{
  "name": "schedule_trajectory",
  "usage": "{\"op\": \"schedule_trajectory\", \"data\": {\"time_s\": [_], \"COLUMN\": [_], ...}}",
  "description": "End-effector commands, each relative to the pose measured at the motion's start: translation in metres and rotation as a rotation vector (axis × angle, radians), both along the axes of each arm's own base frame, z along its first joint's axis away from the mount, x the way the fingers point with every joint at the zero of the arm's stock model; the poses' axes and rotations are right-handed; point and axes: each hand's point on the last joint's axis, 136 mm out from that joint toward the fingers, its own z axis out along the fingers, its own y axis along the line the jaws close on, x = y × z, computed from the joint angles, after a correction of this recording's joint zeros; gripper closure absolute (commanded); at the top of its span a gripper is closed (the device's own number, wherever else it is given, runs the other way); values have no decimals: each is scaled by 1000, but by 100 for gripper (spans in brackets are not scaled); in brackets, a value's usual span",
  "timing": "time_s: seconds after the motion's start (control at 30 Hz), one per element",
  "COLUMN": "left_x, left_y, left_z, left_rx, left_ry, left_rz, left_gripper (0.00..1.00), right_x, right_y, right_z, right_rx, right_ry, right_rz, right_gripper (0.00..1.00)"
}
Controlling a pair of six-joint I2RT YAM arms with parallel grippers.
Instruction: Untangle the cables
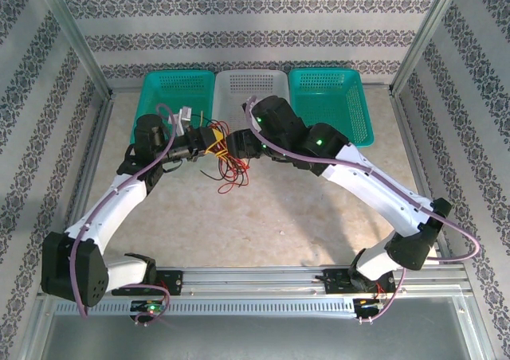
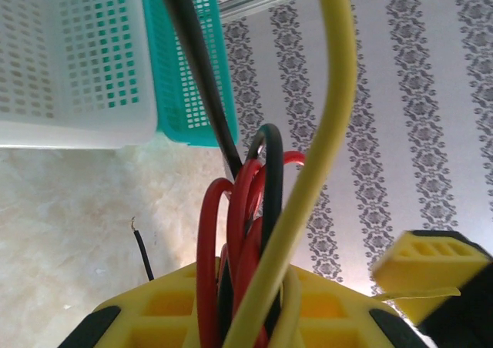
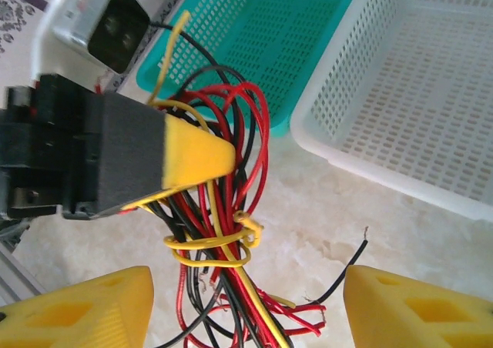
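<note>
The right gripper [image 3: 250,317] stands spread, the bunch of thin red, black and yellow cables [image 3: 223,232] showing between its fingers, and the left gripper [image 3: 192,157] pinches this bunch over the beige table [image 1: 279,209] — no wire is free yet and a yellow strand [image 3: 208,252] wraps the bundle, so I judge nearly all work remains. How the strands cross inside is hidden — farther back, the arms [image 1: 374,185] partly cover the perforated teal and white baskets [image 1: 179,77].

I stand in a small lab test booth. Metal frame posts [image 1: 76,33] rise at the upper corners, patterned wallpaper [image 1: 255,25] closes the sides and back, a slotted rail [image 1: 255,279] crosses the bottom, and plastic baskets [image 1: 235,93] line the top edge of a marble-look tabletop [image 1: 263,217].
</note>
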Motion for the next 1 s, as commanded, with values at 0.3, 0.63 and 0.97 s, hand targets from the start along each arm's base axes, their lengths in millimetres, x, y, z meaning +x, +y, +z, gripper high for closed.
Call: {"op": "schedule_trajectory", "data": {"time_s": [0.3, 0.63, 0.97], "left_x": [-17, -23, -24], "left_y": [-7, -9, -10], "left_z": [44, 35, 28], "left_rx": [-87, -76, -70], "left_ry": [-150, -144, -137], "left_rz": [-94, -121, -141], "left_gripper": [100, 100, 100], "right_x": [7, 14, 20], "right_y": [7, 0, -2], "right_z": [-2, -1, 12], "right_rx": [81, 137, 164], "right_ry": [103, 105, 89], "right_rz": [-12, -28, -19], "right_gripper": [64, 71, 100]}}
